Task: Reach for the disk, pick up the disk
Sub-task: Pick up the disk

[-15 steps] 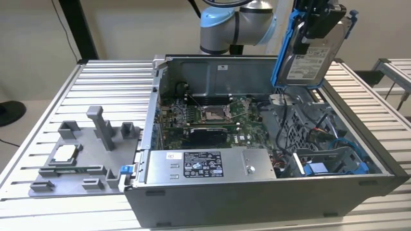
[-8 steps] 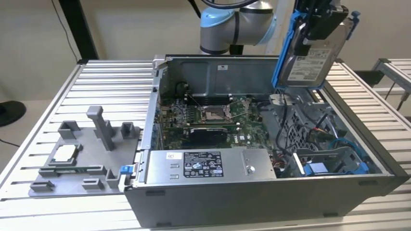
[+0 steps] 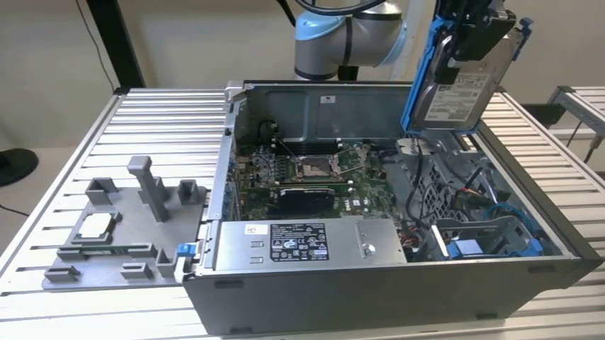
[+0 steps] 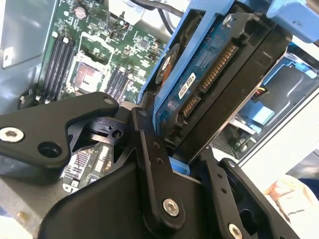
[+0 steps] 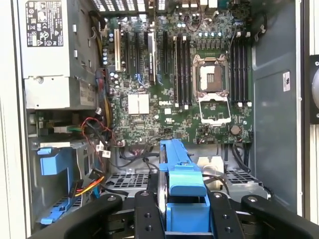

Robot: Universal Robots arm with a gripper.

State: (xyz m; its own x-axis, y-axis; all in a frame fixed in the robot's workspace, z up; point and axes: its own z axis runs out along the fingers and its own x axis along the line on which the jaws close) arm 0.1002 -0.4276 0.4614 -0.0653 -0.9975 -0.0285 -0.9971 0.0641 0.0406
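The disk (image 3: pixel 460 88), a silver-grey drive with a white label and a blue bracket along its edges, hangs upright in the air above the back right corner of the open computer case (image 3: pixel 378 290). My gripper (image 3: pixel 480 34) is shut on its upper end. In the second wrist view the disk's (image 4: pixel 204 82) circuit-board side and connector sit clamped between my black fingers (image 4: pixel 149 144). In the first wrist view the blue bracket edge of the disk (image 5: pixel 178 172) stands up from my gripper (image 5: pixel 182 216), high above the motherboard (image 5: pixel 169 74).
Inside the case lie the motherboard (image 3: pixel 312 170), a grey power supply box (image 3: pixel 302 244) with a sticker, loose cables and an empty blue drive bay (image 3: pixel 482 244). A grey fixture (image 3: pixel 123 227) with a small square chip (image 3: pixel 95 225) sits at the exterior view's left on the slatted table (image 3: pixel 161 127).
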